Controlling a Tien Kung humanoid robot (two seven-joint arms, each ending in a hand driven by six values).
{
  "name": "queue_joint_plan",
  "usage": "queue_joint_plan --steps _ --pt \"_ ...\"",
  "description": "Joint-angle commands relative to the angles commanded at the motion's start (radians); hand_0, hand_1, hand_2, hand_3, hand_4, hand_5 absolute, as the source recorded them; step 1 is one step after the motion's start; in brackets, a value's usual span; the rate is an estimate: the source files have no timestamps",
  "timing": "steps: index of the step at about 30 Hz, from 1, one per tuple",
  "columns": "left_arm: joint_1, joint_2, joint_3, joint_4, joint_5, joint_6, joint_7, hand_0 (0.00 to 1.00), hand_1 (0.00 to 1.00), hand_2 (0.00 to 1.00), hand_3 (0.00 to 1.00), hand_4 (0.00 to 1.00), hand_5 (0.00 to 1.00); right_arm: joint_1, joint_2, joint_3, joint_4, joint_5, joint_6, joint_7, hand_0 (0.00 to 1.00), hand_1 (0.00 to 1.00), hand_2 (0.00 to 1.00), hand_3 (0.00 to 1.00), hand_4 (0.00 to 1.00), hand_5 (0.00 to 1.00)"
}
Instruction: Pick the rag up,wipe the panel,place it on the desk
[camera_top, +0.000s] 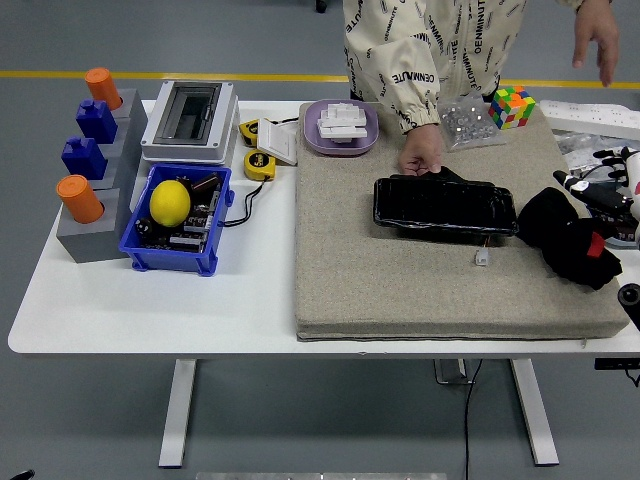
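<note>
We note the grey stepped block (100, 190) at the table's left end, carrying orange and blue pegs. Just right of it a blue bin (178, 222) holds a yellow lemon-like fruit (170, 202) among dark parts we cannot identify. Behind the bin stands a white enclosure box (190, 120) with a dark window. Two yellow tape measures (258, 163) lie near it, beside a purple dish (341, 127) of white pieces.

A thick grey mat (420, 290) covers the right half of the white table (150, 310). The black panel (444, 207) lies flat on it, a little right of centre. A person's hand (423, 157) rests at the panel's far-left corner (fingers bent down onto the edge). Their other hand (597, 40) is raised off the table at upper right, partly cut by the frame.

The black rag (570, 238) lies bunched on the mat, just right of the panel. The robot's right hand (605, 190) enters from the right edge, above the rag's far side, fingers extended and holding nothing. Its wrist is cut off. The left arm is out of view.

A colour cube (513, 106) sits at the mat's far edge. The floor is grey with a yellow line.
</note>
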Motion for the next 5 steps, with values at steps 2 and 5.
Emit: queue_joint_plan --steps 2,5 --pt "-0.001 0.000 0.000 0.000 0.000 0.000 0.000 0.604 0.642 0.660 0.561 0.628 0.444 0.001 0.000 0.002 0.000 0.000 -0.001 0.000 0.659 0.661 0.726 0.719 0.998 0.646" --pt "0.000 0.000 -0.001 0.000 0.001 0.000 0.000 0.604 0.642 0.660 0.561 0.628 0.444 0.001 -0.001 0.003 0.000 0.000 0.000 0.000 0.659 0.661 0.726 0.719 0.998 0.646"
